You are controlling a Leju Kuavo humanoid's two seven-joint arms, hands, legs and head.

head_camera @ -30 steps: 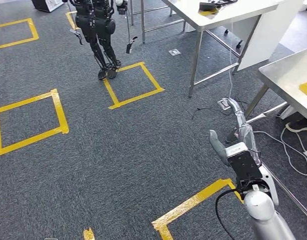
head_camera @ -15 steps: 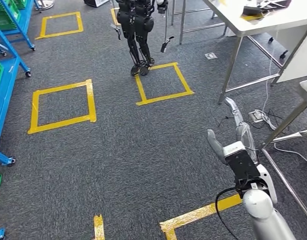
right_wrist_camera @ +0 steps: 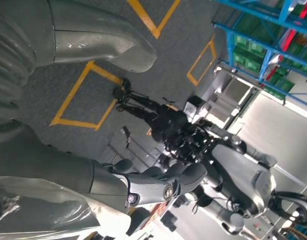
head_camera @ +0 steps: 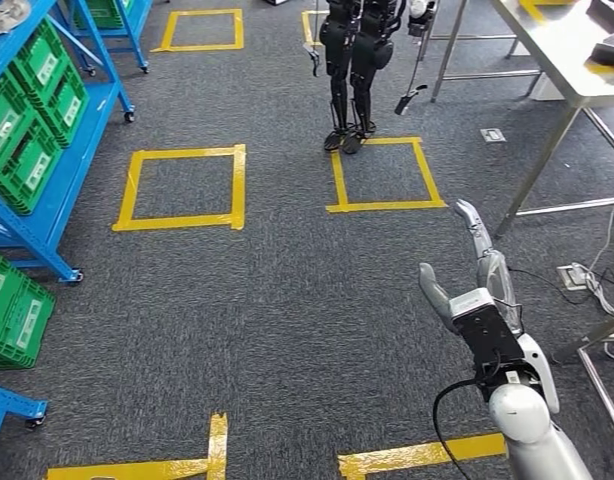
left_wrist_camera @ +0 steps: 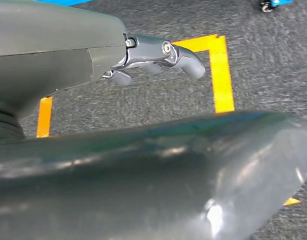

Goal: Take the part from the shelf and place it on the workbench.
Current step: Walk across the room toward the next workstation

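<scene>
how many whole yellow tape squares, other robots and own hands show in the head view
yellow tape squares, whole: 3
black robot standing on the carpet: 1
right hand, holding nothing: 1
total: 5
Tape pieces cut off by the picture's edge or hidden behind the black robot are not counted.

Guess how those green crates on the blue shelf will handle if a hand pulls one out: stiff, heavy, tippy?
The green crates look like moulded plastic with ribbed walls, so probably stiff. Their contents are not visible, so weight is uncertain. They sit level on the flat blue shelf, so one is unlikely to tip once nudged. The right hand holds nothing.
</scene>
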